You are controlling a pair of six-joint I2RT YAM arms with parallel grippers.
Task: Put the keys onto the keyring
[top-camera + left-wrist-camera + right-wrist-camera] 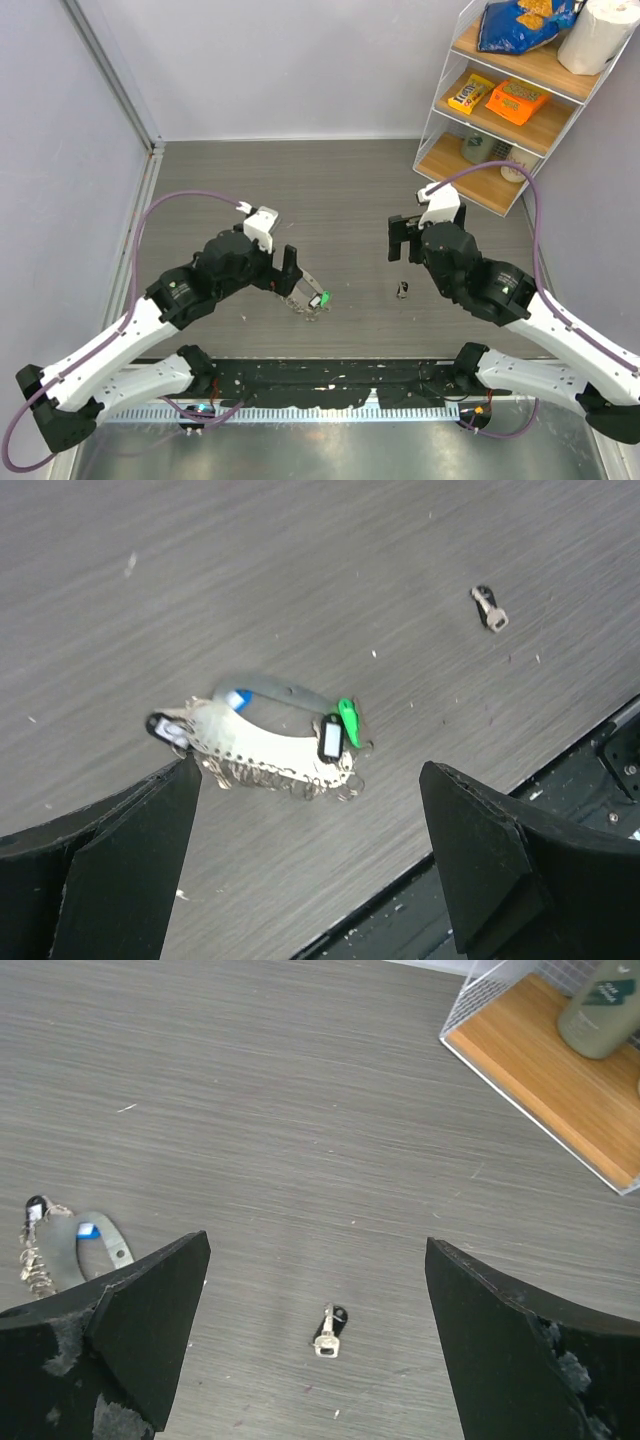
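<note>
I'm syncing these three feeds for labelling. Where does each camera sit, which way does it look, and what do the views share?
Top external: above and behind the arm bases, looking down at the table; both arms show.
Left wrist: on the left arm, facing down at the keyring; left fingers fill the lower corners.
Right wrist: on the right arm, facing down at the loose key; right fingers fill the lower corners.
Shared: both wrist views show keyring and loose key.

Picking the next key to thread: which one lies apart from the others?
The black-headed key near the right pincer; the rest lie in one bunch.
</note>
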